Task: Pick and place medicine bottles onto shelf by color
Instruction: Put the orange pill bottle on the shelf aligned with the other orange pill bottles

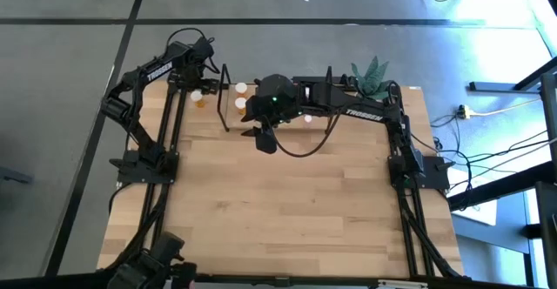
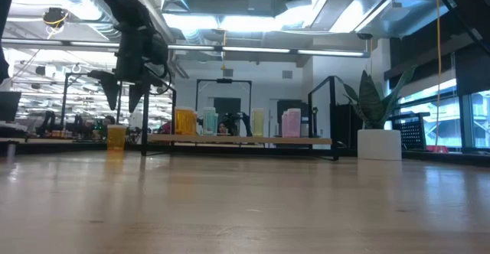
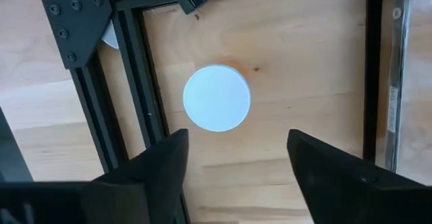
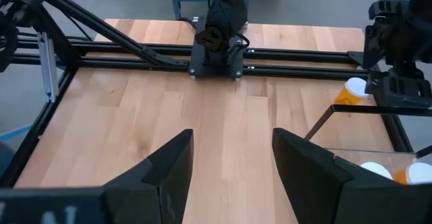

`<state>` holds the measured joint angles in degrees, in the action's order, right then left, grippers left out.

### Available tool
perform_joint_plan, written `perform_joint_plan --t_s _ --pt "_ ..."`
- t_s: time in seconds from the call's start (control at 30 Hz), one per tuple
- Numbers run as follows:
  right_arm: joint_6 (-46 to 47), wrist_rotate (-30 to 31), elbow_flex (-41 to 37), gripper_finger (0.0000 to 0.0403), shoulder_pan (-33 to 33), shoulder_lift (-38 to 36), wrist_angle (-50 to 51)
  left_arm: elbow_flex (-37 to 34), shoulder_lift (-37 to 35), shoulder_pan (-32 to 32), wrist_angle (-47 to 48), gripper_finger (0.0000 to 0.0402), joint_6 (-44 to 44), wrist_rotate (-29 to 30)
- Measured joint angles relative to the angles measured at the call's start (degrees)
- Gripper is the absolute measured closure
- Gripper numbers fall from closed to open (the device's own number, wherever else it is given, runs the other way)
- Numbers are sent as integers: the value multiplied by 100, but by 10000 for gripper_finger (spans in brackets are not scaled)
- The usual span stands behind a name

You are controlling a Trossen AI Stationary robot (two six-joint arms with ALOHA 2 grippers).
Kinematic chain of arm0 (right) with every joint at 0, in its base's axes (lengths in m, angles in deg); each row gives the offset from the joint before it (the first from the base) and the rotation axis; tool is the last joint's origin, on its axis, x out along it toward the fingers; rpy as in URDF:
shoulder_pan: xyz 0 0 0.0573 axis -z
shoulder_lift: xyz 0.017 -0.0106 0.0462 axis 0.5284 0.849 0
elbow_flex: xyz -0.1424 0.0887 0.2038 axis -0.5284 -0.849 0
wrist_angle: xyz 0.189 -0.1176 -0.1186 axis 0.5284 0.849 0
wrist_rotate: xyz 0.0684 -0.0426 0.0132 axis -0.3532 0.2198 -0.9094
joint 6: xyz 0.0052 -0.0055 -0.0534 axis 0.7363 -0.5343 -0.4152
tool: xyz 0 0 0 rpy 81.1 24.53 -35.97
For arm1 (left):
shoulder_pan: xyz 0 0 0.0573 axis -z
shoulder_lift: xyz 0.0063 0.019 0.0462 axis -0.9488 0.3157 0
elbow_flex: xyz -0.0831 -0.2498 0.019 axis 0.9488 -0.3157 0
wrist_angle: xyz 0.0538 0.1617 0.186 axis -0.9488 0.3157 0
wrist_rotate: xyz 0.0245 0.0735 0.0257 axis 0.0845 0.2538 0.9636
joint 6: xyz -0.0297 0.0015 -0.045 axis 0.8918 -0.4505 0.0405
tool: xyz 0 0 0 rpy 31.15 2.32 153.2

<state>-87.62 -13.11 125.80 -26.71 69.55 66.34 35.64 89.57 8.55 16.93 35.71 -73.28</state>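
A small orange medicine bottle [image 2: 115, 137] with a white cap [image 3: 217, 97] stands upright on the table at the far left, just left of the shelf [image 2: 241, 140]. My left gripper [image 3: 236, 156] hangs above it, pointing straight down, open, touching nothing. Several more bottles stand on the shelf board: orange [image 2: 184, 122], greenish [image 2: 208, 122], yellow [image 2: 258, 122] and pink [image 2: 291, 122]. My right gripper [image 4: 233, 163] hovers open over the table in front of the shelf [image 1: 265, 137], holding nothing.
The black table-edge frame [image 3: 128, 102] runs close beside the orange bottle. The shelf's black metal upright [image 1: 224, 97] stands just right of it. A plant in a white pot [image 2: 379, 143] sits at the far right corner. Bare wood [image 1: 287, 211] fills the near half.
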Motion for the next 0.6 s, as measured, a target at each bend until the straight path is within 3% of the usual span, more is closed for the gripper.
perform_joint_plan --t_s 0.33,0.6 --pt "-14 -4 0 199 7 0 0 -2 0 -4 -82 64 302 112" --pt "-20 -17 0 199 7 0 0 -2 0 -4 -196 49 684 232"
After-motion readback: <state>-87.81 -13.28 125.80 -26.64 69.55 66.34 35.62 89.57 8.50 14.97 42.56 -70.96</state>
